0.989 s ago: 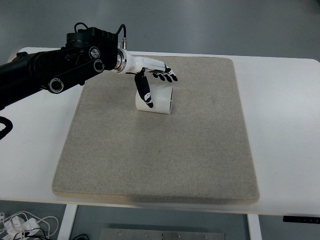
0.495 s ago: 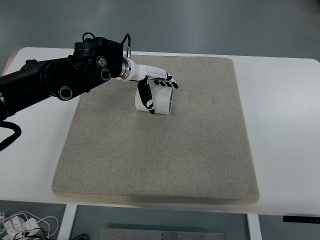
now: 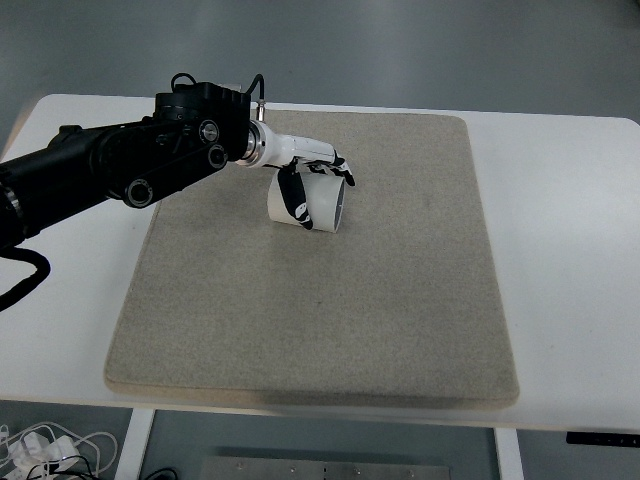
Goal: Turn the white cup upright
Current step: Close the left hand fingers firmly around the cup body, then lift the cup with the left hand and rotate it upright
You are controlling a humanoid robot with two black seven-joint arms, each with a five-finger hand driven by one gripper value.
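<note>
A white cup [image 3: 318, 204] lies on its side on the grey mat [image 3: 320, 290], its open mouth facing right. My left hand [image 3: 312, 186] reaches in from the left on a black arm. Its thumb lies across the cup's near side and its fingers [image 3: 335, 170] curl over the top, so the hand is shut on the cup. The cup looks slightly turned, its mouth end toward the front. The right hand does not show.
The mat covers most of a white table [image 3: 570, 250]. Loose white cables [image 3: 45, 448] lie on the floor at the bottom left. A dark edge shows at the bottom right corner [image 3: 600, 438].
My left arm has moved lower and its fingers have closed down over the cup. The cup has shifted slightly and begun to turn.
</note>
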